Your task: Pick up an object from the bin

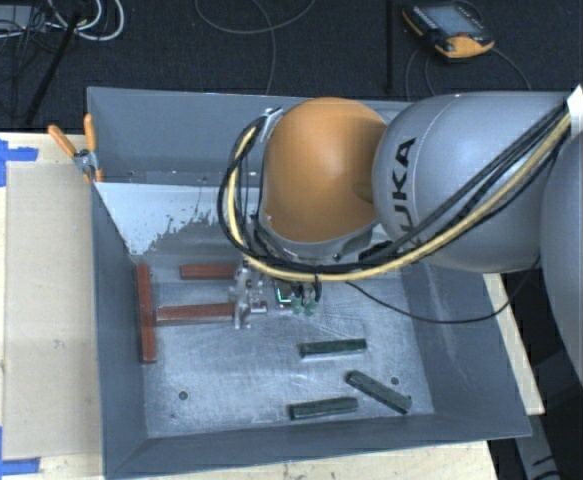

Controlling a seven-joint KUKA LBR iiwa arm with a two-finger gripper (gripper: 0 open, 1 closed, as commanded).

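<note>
Grey metal bin (241, 378) seen from above, holding six loose flat bars in two groups of three.

Left group, reddish brown:
- A long brown bar (147, 313) lies along the left wall, running from far to near.
- A far brown bar (206, 271) lies crosswise to its right.
- A near brown bar (193, 315) also lies crosswise. Its left end is touching or just beside the long bar.

Right group, dark grey-green, on the near right part of the floor, well apart from the brown group:
- A far dark bar (333, 347) lies crosswise near the middle of the bin.
- A right dark bar (378, 391) lies at a slant.
- A near dark bar (322, 407) lies almost crosswise, close to the near wall.
- None of the three touches another.

The arm (471, 188) enters from the right. Its orange cover (321, 168) and looped black and yellow cables (233, 198) hang over the middle of the bin.

Below the cover, the gripper (244, 306) stands low over the floor at the right end of the near brown bar, between the two crosswise brown bars' right ends. Its tip meets or overlaps that bar's end. How wide the gripper stands cannot be told, nor whether it grips the bar. All six bars appear to lie flat on the floor.
</note>
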